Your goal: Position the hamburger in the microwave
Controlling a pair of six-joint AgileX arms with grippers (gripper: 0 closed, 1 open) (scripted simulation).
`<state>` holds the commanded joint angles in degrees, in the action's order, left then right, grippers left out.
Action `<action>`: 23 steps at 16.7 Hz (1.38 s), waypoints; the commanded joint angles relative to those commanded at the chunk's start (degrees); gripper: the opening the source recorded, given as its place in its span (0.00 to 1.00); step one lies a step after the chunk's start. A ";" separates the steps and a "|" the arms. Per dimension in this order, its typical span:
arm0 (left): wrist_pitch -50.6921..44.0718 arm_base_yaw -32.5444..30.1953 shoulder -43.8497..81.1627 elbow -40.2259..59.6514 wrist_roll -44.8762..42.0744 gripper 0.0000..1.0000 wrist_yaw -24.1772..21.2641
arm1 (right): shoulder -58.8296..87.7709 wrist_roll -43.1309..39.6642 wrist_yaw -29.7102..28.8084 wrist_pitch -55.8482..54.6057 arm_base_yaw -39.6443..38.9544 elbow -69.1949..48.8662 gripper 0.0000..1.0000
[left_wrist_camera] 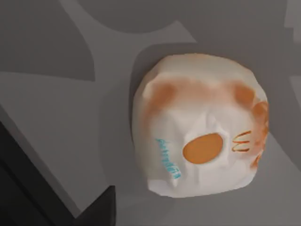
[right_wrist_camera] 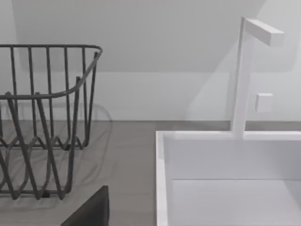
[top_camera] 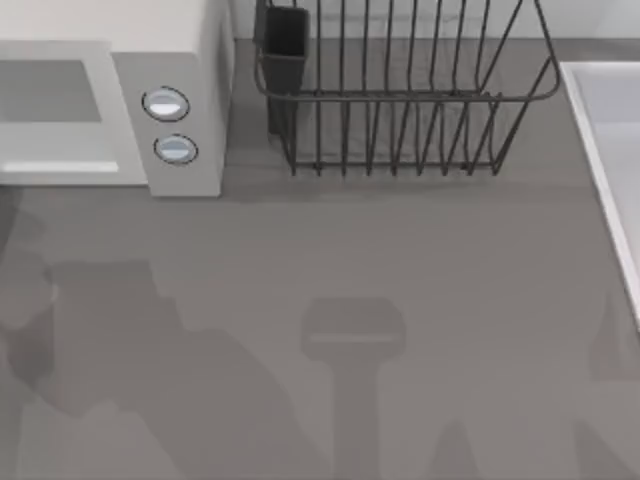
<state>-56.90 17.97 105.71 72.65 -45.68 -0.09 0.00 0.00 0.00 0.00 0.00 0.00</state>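
Top view, one microwave (top_camera: 180, 60), two buttons (top_camera: 166, 104), one dish rack (top_camera: 400, 100), fingers' state untellable.

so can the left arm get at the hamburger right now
Probably yes. In the left wrist view the hamburger lies directly under the camera on bare grey table, with nothing lying over or beside it.

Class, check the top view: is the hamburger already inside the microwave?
No: the microwave stands open at the table's left, while the hamburger lies on the grey table in the left wrist view.
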 joint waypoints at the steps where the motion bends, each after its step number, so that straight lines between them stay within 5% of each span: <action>1: 0.00 0.00 0.00 0.00 0.00 1.00 0.00 | 0.00 0.00 0.00 0.00 0.00 0.00 1.00; 22: 17.27 0.09 8.25 -9.02 -0.21 1.00 -0.04 | 0.00 0.00 0.00 0.00 0.00 0.00 1.00; 23: 17.27 0.09 8.25 -9.02 -0.21 0.92 -0.04 | 0.00 0.00 0.00 0.00 0.00 0.00 1.00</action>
<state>-39.64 18.05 113.96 63.64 -45.89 -0.13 0.00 0.00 0.00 0.00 0.00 0.00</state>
